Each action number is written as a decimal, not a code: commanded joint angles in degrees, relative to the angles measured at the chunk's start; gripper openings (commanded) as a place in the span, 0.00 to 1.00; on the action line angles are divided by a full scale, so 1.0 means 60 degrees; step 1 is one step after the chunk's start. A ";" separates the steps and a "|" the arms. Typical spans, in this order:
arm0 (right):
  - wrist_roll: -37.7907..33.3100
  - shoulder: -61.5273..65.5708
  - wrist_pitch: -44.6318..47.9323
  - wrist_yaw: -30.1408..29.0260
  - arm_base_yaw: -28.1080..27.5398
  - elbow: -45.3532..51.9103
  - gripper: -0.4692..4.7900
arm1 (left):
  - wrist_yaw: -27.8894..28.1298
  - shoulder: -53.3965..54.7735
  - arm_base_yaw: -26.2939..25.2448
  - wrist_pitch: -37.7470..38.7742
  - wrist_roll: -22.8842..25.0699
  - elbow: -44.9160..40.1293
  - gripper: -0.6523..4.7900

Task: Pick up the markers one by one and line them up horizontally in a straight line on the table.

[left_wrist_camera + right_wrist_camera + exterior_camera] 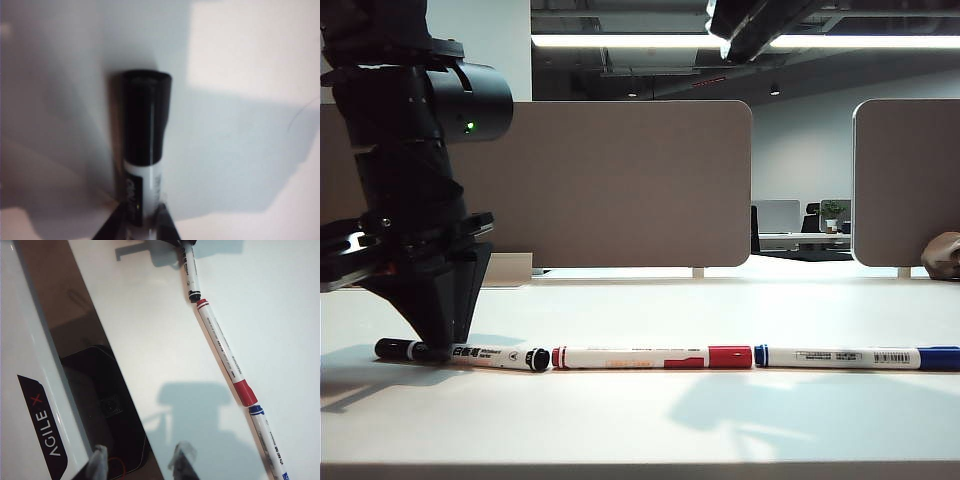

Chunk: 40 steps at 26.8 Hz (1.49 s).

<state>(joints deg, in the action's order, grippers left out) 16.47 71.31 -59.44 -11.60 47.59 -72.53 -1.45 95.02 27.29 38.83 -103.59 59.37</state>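
The left end effector [442, 352] stands narrowly around the black marker [470, 353] lying on the white tabletop [640, 420]. The right end effector [140, 462] hangs half open, empty. Brown divider panels [620, 180] stand behind.

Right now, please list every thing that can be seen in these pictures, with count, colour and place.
black marker: one, white barrel, black cap, lying on the table at the left end of the row, between the left gripper's tips.
red marker: one, white barrel, red cap, middle of the row.
blue marker: one, white barrel, blue cap, right end of the row.
table: one, white, under everything.
divider panels: two, grey-brown, behind the table.
left gripper: one, black, jaws down around the black marker.
right gripper: one, jaws open and empty, above the table's edge, away from the markers.
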 commanded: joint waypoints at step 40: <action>-0.0029 -0.0044 0.0248 -0.0091 0.0004 -0.0040 0.14 | 0.0095 -0.1676 0.0000 -0.1147 0.2084 0.0025 0.11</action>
<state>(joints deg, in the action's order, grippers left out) 16.32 71.31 -58.92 -11.77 47.59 -72.53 -1.28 86.02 27.29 34.48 -95.83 59.35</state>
